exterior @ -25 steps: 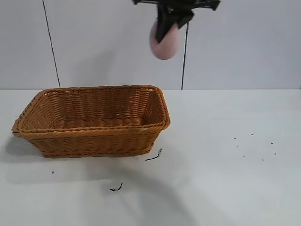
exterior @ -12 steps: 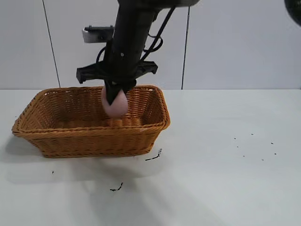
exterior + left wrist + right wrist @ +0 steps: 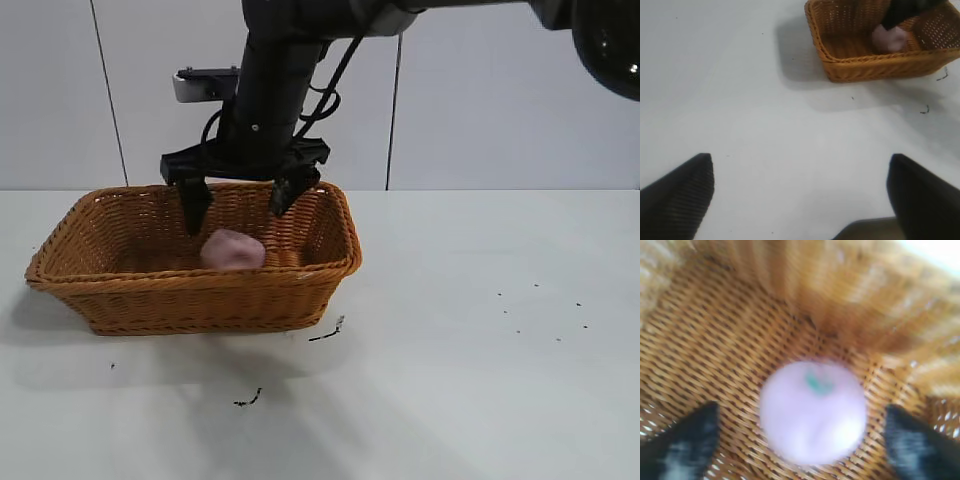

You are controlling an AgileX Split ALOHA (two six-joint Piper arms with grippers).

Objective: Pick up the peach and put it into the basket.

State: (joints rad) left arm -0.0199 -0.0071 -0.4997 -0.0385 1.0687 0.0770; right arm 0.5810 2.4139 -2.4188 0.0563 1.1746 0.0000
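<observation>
The dull-pink peach (image 3: 232, 250) lies on the floor of the orange-brown wicker basket (image 3: 120, 285), right of its middle. It also shows in the right wrist view (image 3: 812, 412) and the left wrist view (image 3: 890, 37). My right gripper (image 3: 238, 205) hangs open just above the peach, one finger on each side, not touching it. In the right wrist view the right gripper (image 3: 812, 440) straddles the peach over the basket floor (image 3: 715, 340). My left gripper (image 3: 800, 185) is open and empty over bare table, far from the basket (image 3: 860, 60).
The basket stands at the left of the white table (image 3: 480, 380). Small dark scraps (image 3: 248, 400) lie on the table in front of the basket. A grey wall stands behind.
The right gripper came down with the peach into the basket, then opened. The peach dropped free onto the basket floor. The left arm shows no change.
</observation>
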